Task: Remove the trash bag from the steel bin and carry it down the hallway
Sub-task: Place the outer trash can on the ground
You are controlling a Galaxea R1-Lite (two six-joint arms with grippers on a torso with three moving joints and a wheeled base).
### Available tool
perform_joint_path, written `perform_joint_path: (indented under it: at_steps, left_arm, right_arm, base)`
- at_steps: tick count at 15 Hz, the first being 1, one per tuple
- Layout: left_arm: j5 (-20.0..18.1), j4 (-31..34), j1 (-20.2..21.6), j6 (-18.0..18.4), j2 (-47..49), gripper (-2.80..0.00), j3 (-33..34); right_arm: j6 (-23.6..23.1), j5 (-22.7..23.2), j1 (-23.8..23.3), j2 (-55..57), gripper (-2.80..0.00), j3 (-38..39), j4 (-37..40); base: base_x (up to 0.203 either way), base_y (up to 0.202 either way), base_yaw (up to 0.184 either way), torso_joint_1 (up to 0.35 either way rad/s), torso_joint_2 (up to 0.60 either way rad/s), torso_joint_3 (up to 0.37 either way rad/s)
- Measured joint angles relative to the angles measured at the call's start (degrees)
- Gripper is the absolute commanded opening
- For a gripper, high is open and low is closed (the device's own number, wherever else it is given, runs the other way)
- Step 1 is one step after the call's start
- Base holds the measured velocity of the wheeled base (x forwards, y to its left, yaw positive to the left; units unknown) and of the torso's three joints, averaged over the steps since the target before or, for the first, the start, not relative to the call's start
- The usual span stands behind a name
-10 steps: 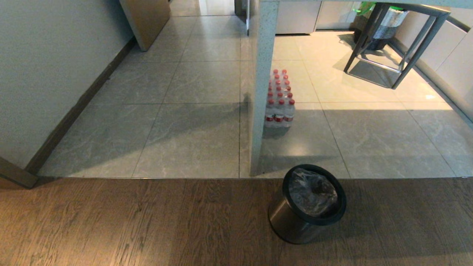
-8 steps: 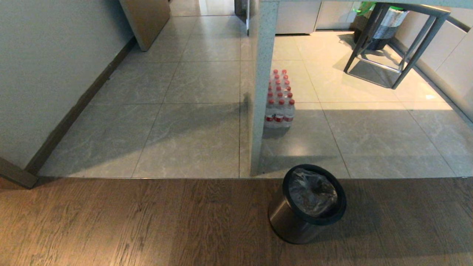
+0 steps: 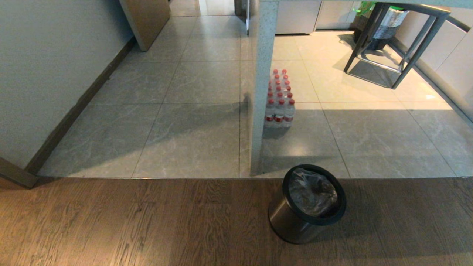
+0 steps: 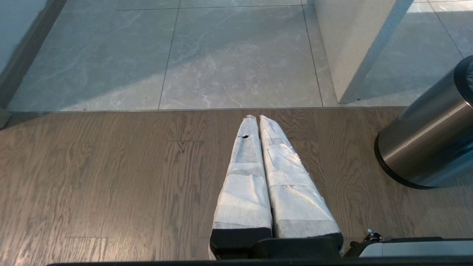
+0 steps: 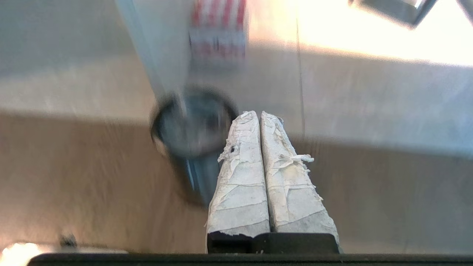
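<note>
While the head view shows no arm, each wrist view shows a clenched gripper: left gripper (image 4: 257, 117), right gripper (image 5: 257, 113) near the steel bin (image 3: 295, 221) with the trash bag (image 3: 312, 192).

- No words, numbers, brand names or signs can be read in any of the views.
- The pack of water bottles (image 3: 279, 99) carries red-and-white label bands, but any lettering on them is too small to make out in the head view and blurred in the right wrist view.
- The steel bin (image 3: 295, 221) shows plain brushed metal with a black rim and no marking.
- The trash bag (image 3: 312, 192) inside it is clear plastic with no legible print.
</note>
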State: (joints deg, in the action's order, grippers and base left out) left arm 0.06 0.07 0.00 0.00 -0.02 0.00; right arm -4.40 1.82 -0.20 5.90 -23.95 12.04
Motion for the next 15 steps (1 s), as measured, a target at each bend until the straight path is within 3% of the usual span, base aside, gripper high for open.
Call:
perform_joint_path:
  at_steps: [2, 5, 7, 9, 10, 12, 15]
  left_arm:
    - [-0.01, -0.02, 0.00, 0.00, 0.00, -2.80, 0.00]
    - [0.02, 0.00, 0.00, 0.00, 0.00, -2.80, 0.00]
    - [0.02, 0.00, 0.00, 0.00, 0.00, -2.80, -0.02]
    - [0.02, 0.02, 0.00, 0.00, 0.00, -2.80, -0.02]
    - [0.02, 0.02, 0.00, 0.00, 0.00, -2.80, -0.02]
    - [0.02, 0.00, 0.00, 0.00, 0.00, -2.80, -0.02]
    - [0.02, 0.04, 0.00, 0.00, 0.00, -2.80, -0.02]
  right_arm:
    - [1.45, 0.96, -0.48, 9.62, -2.80, -16.33, 9.25]
    - [4.58, 5.48, -0.53, 25.51, -2.80, -34.32, 27.32]
    - [5.32, 9.25, -0.10, 33.51, -2.80, -38.48, 40.33]
    - [4.68, 14.30, 0.39, 40.16, -2.80, -36.14, 43.85]
    - [4.27, 17.63, 0.81, 43.90, 0.00, -34.41, 42.13]
    - [2.65, 22.13, 1.52, 51.93, 0.00, -32.66, 39.83]
    - [-1.76, 23.61, 2.34, 66.12, 0.00, -35.04, 37.40]
  base:
    - [0.000, 0.000, 0.000, 0.000, 0.00, 0.000]
    - [0.000, 0.000, 0.000, 0.000, 0.00, 0.000]
    - [0.000, 0.000, 0.000, 0.000, 0.00, 0.000]
    - [0.000, 0.000, 0.000, 0.000, 0.00, 0.000]
    - [0.000, 0.000, 0.000, 0.000, 0.00, 0.000]
    - [0.000, 0.000, 0.000, 0.000, 0.00, 0.000]
    - [0.000, 0.000, 0.000, 0.000, 0.00, 0.000]
